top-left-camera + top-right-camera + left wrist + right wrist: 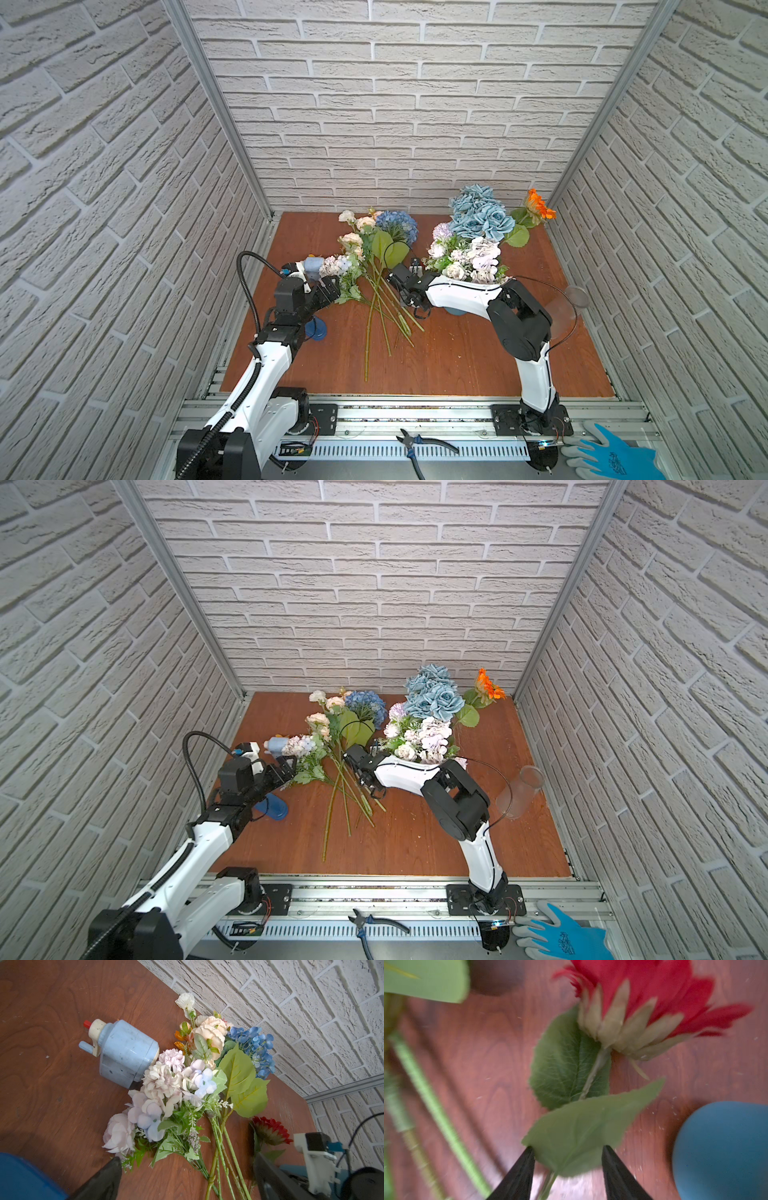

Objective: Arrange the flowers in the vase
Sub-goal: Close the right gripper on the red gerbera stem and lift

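The left gripper [187,1157] is found fully released, with nothing held. It is positioned beside the flower heads of the lilac-white cluster bunch [158,1088], across the loose stems from the rounded blue vase [720,1151].

The right gripper [566,1153] is found with its jaws part-way apart and closed on nothing. The broad green leaf [577,1136] and thin green stem [548,1184] of the red daisy-like artificial flower [633,987] are straddled by the fingertips. This flower is laid flat on the brown wooden table [457,365], just beside the vase.

In the vase, dusty-blue roses [478,212], a lilac-white cluster [482,253] and an orange daisy [538,203] are already stood. Farther off from the vase, cream-white roses [351,241] and a blue hydrangea [397,224] are lying flat, their stems crossed. The task is judged partly done.

The step in hand is judged to be the pick-up of the red daisy.
- The stem should be centred between the jaws and gripped below the leaf. A grip on the leaf is expected to fold and slip.
- The flower should be lifted clear of the table and turned upright before it is lowered.
- The vase mouth is hidden by blooms and the arm, so entry should be made slowly and the vase not nudged.
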{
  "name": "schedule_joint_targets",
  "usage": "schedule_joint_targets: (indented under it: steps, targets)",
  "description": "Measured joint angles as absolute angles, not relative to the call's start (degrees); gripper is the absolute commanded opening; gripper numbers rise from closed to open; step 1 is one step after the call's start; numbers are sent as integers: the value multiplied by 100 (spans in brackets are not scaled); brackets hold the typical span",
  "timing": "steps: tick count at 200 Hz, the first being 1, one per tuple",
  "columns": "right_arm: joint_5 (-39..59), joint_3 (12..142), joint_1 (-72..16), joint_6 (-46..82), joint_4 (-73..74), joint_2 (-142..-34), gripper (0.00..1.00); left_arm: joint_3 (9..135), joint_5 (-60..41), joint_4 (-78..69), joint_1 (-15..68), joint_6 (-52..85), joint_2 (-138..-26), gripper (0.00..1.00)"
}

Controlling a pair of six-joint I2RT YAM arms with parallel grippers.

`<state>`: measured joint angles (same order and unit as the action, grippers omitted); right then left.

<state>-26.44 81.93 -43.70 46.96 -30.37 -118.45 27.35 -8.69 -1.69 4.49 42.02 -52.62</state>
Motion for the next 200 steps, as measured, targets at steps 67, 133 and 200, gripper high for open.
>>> schedule_joint_targets:
  steps: [67,133,200]
  targets:
    - [-2342,8112,-4333,5059,-2611,-11933,25,2720,-869,-174,449,4202,-5212,98]
    - [-2528,8086,-4333,4847,-2469,-11928,6,2689,-910,-180,449,4204,-5186,98]
    - [-3166,7900,-4407,3354,-1498,-11233,6,2683,-1083,-311,451,4217,-5188,98]
